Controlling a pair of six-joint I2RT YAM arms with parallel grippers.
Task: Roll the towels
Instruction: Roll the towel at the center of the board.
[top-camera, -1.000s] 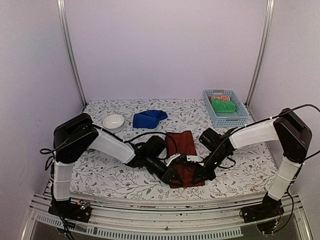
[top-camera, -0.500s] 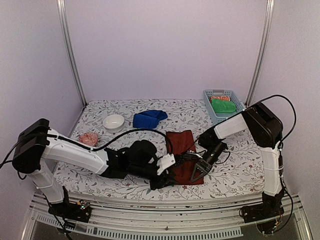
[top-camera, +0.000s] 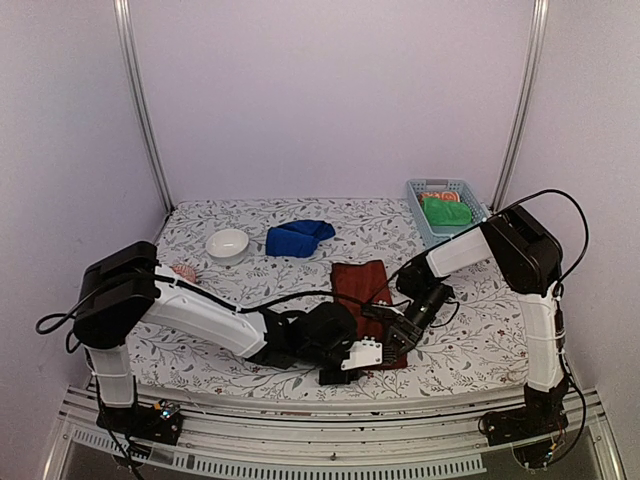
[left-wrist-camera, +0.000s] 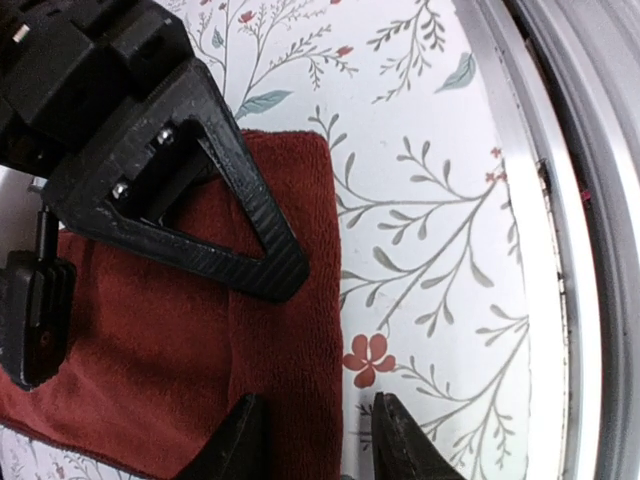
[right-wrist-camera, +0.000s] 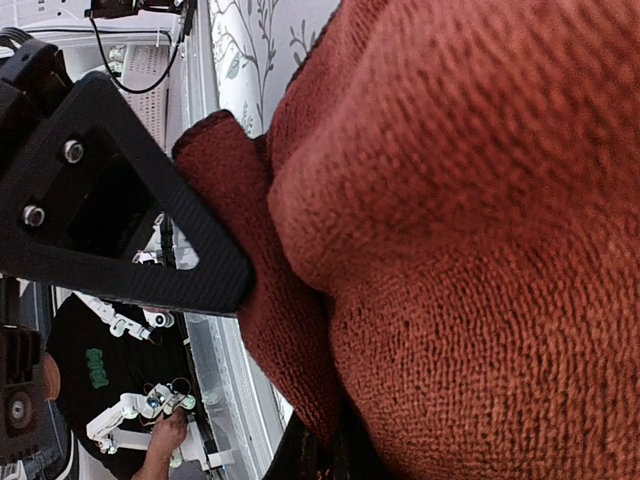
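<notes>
- Right gripper (right-wrist-camera: 325, 455) is clamped tight on a fold of the red towel (top-camera: 362, 285).
- Left gripper (left-wrist-camera: 320, 438) is narrowly parted, its fingers astride that towel's edge.
- There are two towels. The red one lies near-left of the basket (top-camera: 460, 243), with its long axis running near-to-far. The blue towel (top-camera: 297, 238) is bunched, left of the basket.
- From above, both grippers hide the red towel's near end.

- Left arm (top-camera: 205, 312): stretched low, reaching rightward to the near end of the red towel (top-camera: 360, 285).
- Left pincer (left-wrist-camera: 318, 440): jaws apart, straddling the red towel's near edge.
- Right arm (top-camera: 462, 250): elbow raised, forearm angled down and left to the same near end.
- Right pincer (right-wrist-camera: 322, 455): clamped tight on a fold of the red towel.
</notes>
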